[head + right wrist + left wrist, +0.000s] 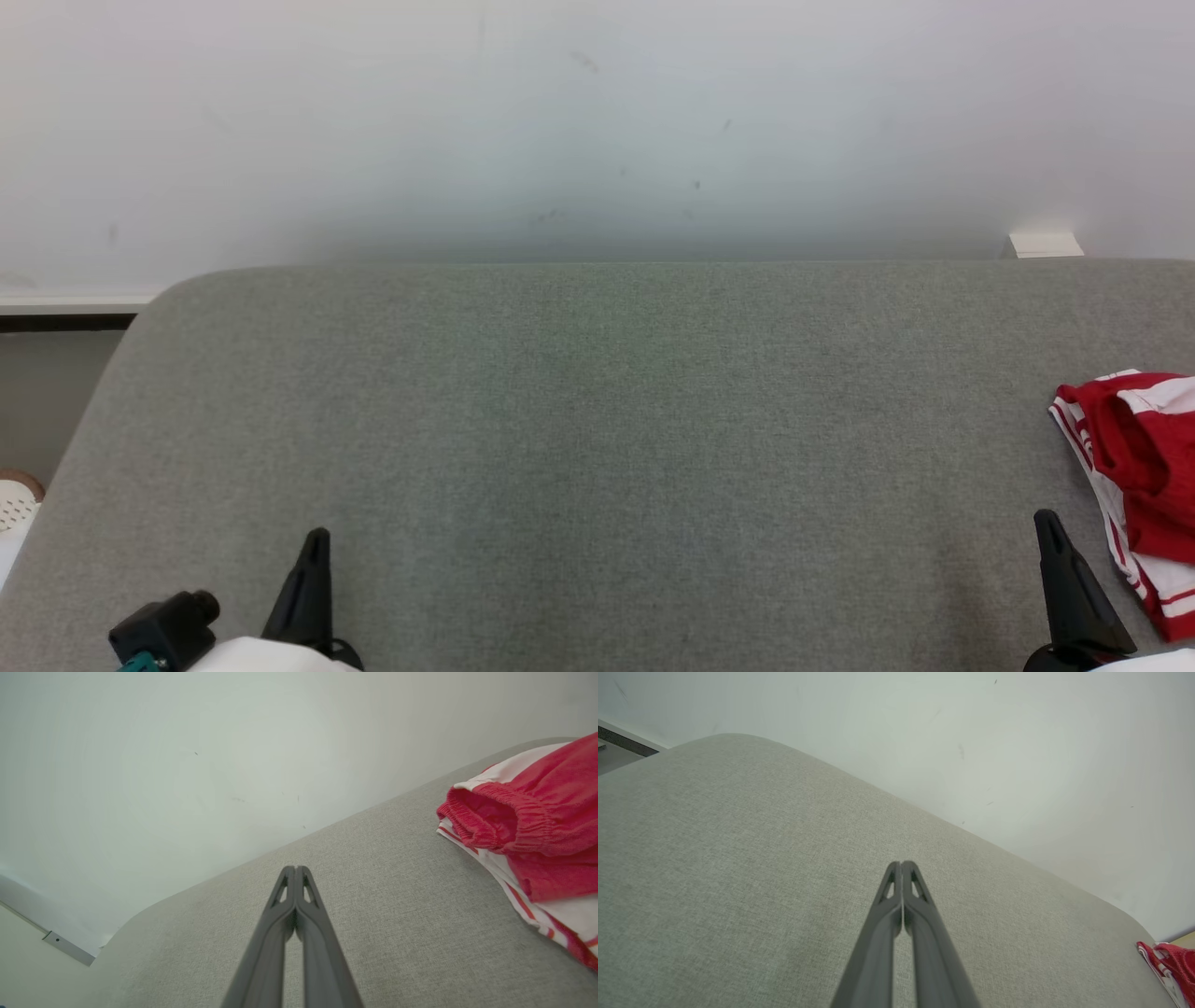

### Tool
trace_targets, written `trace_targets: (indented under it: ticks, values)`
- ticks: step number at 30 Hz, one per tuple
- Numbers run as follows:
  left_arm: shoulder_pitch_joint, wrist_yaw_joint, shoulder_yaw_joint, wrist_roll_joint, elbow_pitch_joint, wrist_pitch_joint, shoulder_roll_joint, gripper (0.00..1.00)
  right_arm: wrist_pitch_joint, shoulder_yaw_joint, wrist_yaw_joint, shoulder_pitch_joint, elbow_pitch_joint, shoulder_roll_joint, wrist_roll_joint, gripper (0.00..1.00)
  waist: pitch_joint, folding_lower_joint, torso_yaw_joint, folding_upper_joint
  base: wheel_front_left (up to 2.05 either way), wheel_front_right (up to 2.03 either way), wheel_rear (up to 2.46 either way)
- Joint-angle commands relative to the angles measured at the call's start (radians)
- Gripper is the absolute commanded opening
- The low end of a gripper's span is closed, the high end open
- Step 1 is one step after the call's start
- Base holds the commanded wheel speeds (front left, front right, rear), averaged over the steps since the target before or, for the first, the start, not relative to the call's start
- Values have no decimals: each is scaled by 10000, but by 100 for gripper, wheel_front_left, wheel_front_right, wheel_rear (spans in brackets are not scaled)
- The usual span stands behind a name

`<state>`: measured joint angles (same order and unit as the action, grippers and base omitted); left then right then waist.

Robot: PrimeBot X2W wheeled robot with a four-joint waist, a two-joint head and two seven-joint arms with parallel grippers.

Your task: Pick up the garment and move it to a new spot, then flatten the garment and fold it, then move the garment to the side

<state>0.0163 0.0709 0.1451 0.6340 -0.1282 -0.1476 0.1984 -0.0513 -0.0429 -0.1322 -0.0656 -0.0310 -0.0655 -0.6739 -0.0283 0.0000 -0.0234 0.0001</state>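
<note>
The red-and-white garment [1134,476] lies folded at the far right of the grey padded surface [597,420], just beside the right end effector [295,870]. It and the left end effector [901,865] rest clenched, empty. The task appears essentially complete.

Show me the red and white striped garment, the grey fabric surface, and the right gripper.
Red and white striped garment [542,826]: right wrist view, on its gathered waistband.
Grey fabric surface [597,420]: head view, bare middle.
Right gripper [295,872]: right wrist view, at its closed fingertips.

left gripper [901,864] closed | right gripper [295,869] closed (both empty)
</note>
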Motion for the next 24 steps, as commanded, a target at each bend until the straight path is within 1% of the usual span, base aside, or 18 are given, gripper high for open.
trace_targets:
  ticks: [1, 24]
  values:
    - [263, -74, -125, 434, 61, 68, 14, 0, 71, -8, 6, 275, -18, -120, -427, 0, 4, 0, 4, -1, 0, 0, 0]
    - [513, -695, -675, 3675, -322, 687, -272, 0, 110, 94, 10, 783, 868, -285, -3592, 0, 70, 0, 57, -1, 0, 0, 0]
